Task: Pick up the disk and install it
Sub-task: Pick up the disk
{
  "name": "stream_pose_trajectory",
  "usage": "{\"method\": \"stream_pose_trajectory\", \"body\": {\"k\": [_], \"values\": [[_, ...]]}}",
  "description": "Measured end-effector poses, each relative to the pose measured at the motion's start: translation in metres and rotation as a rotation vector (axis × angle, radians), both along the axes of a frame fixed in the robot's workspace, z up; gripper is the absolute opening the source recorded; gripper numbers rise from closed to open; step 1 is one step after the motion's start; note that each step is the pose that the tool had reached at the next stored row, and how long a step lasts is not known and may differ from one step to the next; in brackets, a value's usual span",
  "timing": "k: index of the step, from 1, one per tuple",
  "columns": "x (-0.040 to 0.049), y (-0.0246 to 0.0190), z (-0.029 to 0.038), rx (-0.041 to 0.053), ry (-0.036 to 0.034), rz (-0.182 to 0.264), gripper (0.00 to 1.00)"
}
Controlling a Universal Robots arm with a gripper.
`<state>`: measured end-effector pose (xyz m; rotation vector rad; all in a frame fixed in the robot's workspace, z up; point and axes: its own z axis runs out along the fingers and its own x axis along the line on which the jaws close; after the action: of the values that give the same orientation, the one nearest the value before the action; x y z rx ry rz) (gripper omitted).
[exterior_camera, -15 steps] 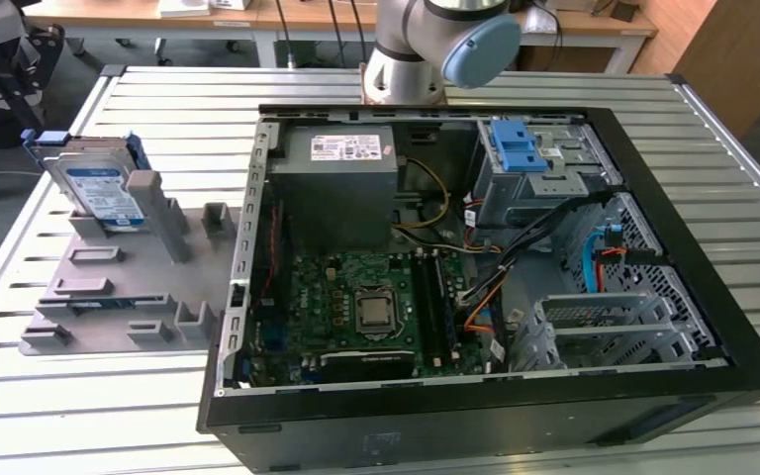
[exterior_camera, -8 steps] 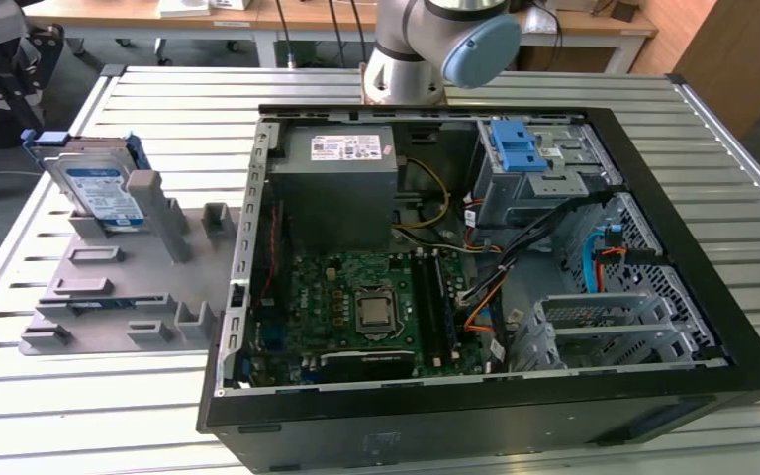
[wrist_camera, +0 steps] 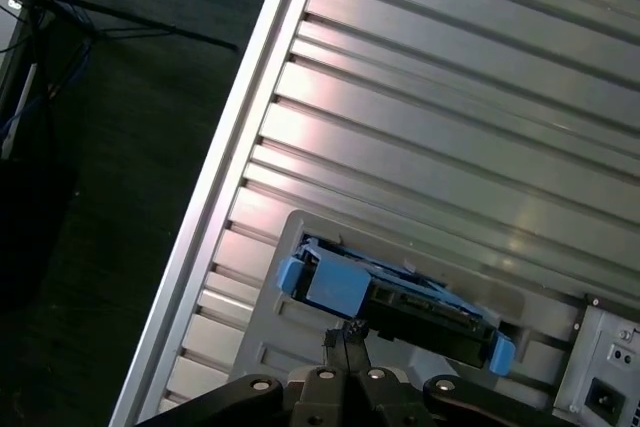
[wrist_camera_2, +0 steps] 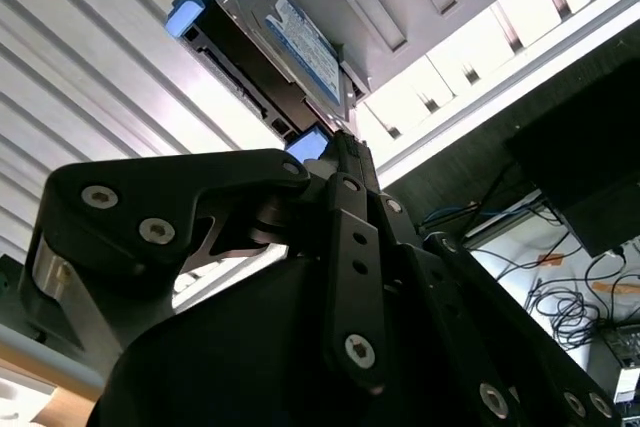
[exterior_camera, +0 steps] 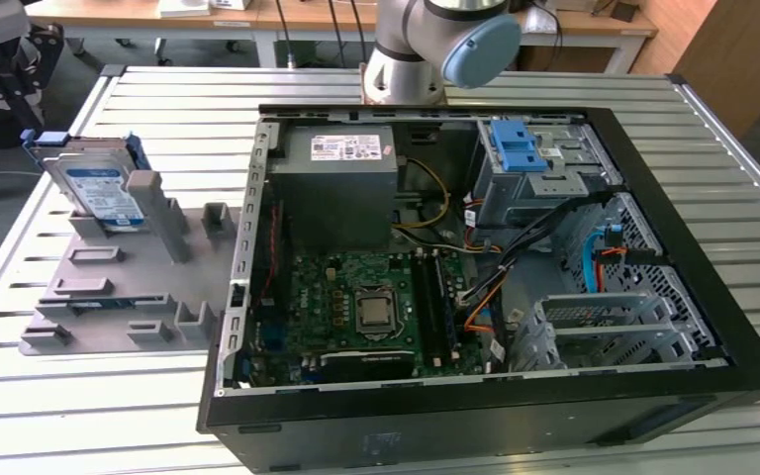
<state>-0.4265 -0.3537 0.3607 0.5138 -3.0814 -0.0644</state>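
Fingers (wrist_camera: 338, 347) pinched narrow, empty, just short of disk (wrist_camera: 400, 295) standing on edge in grey holder (exterior_camera: 103, 297) on desk (exterior_camera: 116, 416). Probably heavy, stiff, slick, shock-sensitive; best clamped across flat metal faces.

Disk (exterior_camera: 96, 188) upright in rack (exterior_camera: 103, 287), beside open computer case (exterior_camera: 486, 416)

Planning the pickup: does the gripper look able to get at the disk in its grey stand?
Likely yes: the disk stands upright in the stand with its top edge bare, and the gripper, shut, points at it with nothing between.
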Motion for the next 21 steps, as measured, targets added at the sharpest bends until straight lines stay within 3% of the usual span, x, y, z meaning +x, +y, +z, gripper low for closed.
{"method": "stream_pose_trajectory", "body": {"k": [14,21], "values": [[0.0000,0.0000,0.0000,0.0000,0.0000,0.065,0.11],[0.0000,0.0000,0.0000,-0.0001,-0.0014,0.135,0.11]]}}
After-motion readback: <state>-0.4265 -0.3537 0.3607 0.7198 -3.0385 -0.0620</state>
